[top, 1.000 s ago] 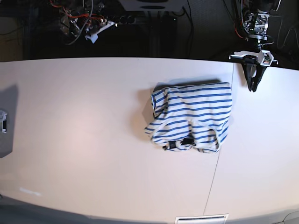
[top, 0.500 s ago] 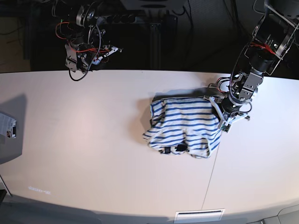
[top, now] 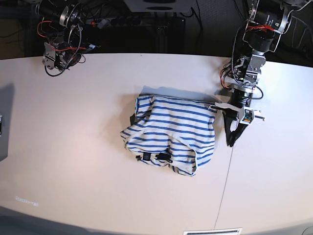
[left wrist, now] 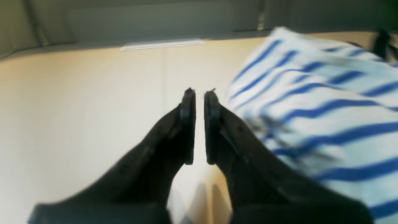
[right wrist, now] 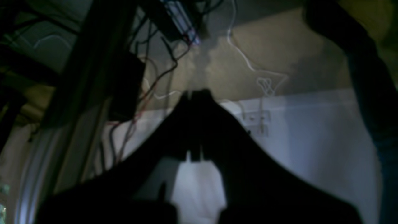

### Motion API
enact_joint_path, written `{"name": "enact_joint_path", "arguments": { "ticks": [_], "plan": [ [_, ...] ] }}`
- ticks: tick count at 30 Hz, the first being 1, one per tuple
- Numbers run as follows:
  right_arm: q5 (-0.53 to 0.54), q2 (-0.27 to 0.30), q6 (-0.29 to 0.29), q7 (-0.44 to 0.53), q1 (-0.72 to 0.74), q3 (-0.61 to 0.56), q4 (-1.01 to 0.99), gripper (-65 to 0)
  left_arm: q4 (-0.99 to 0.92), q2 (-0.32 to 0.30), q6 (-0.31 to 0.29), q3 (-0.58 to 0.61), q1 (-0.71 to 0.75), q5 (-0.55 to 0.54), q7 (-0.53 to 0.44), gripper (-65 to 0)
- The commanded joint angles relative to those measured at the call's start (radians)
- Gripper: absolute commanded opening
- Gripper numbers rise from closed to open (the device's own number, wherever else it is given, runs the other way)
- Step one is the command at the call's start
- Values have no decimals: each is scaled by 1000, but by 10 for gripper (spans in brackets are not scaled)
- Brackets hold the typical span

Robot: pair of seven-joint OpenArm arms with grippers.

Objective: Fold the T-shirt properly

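The T-shirt, white with thin blue stripes, lies folded into a rough rectangle in the middle of the white table. Small dark bits show at its front edge. My left gripper hovers just off the shirt's right edge, fingers pointing toward the table's front. In the left wrist view this left gripper has its jaws only a narrow slit apart, nothing between them, with the T-shirt beside it on the right. My right arm hangs at the back left edge. The right gripper is shut and empty.
A thin seam runs across the table from the left gripper to the front edge. A grey object sits at the far left edge and a white vent strip at the front. Cables and dark equipment stand behind the table.
My left gripper came down from the table's far right edge to the shirt's right side and now points forward. The shirt sits a little further left. The right arm shifted at the back left.
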Motion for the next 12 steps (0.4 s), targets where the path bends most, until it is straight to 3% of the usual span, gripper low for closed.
{"name": "enact_joint_path", "arguments": {
  "ticks": [1,5,8,12],
  "plan": [
    [86,-15,54,22,32,-3,-10,-650,-41,-15,-25,-15,82,8,1475,-566],
    [87,-24,56,31,33,-3,-10,-650,-3,-39,-24,-35,85,-31,1471,-565],
    [94,-42,56,51,32,-3,-10,-650,25,-60,-25,-35,86,-123,1456,-565],
    [93,-64,56,60,20,-3,-10,-650,29,-64,-25,-35,87,-206,1312,-565]
  ]
}}
